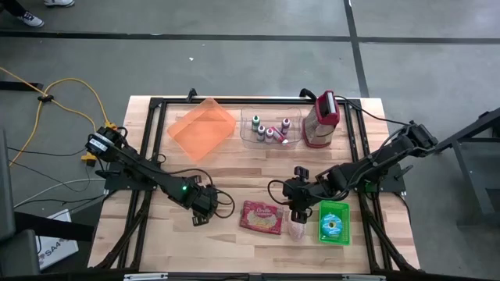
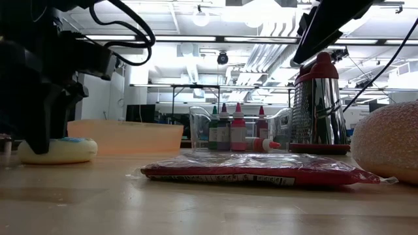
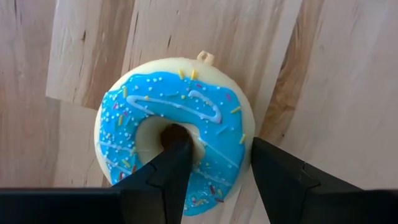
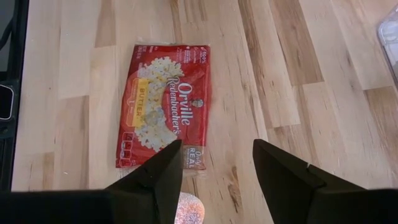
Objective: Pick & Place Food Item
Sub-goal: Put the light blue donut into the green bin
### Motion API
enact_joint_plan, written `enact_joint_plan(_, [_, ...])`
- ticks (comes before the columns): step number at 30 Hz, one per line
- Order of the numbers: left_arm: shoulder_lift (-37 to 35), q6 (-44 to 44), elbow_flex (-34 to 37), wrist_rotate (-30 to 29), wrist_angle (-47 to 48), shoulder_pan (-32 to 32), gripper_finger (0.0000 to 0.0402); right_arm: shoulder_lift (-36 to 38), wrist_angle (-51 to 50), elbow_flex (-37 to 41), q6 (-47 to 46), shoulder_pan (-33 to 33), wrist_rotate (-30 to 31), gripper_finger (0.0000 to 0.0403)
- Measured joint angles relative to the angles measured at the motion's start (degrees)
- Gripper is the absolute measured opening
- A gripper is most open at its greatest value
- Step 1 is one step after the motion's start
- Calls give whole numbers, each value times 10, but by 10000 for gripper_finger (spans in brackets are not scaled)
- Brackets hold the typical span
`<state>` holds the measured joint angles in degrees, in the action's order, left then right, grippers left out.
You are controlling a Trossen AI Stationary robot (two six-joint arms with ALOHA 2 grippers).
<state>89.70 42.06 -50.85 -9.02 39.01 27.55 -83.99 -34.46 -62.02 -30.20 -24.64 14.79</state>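
While my left claw hangs low over the near-left part of the wooden table, it straddles one side of the blue-iced doughnut: one finger sits in the hole, the other just outside the rim, so the ring lies between them, though I cannot tell if they truly pinch it. My right claw hovers near the table's middle with fingers spread around nothing, a pinkish rounded item directly beneath it, the red popcorn packet just beyond, and a green box just beside it. Farther back stand an orange tray, a clear bin of small bottles and a red-handled grater.
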Motion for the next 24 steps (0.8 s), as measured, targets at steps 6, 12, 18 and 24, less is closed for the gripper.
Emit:
enact_joint_plan(6, [0,0,0,2,-2,0,154,0,0,0,0,0,0,183])
enact_joint_plan(12, [0,0,0,2,-3,0,112,0,0,0,0,0,0,183])
enact_joint_plan(18, [0,-1,0,12,-4,0,78,0,0,0,0,0,0,183])
enact_joint_plan(24, [-7,-32,-3,29,-4,0,76,0,5,0,1,4,0,183])
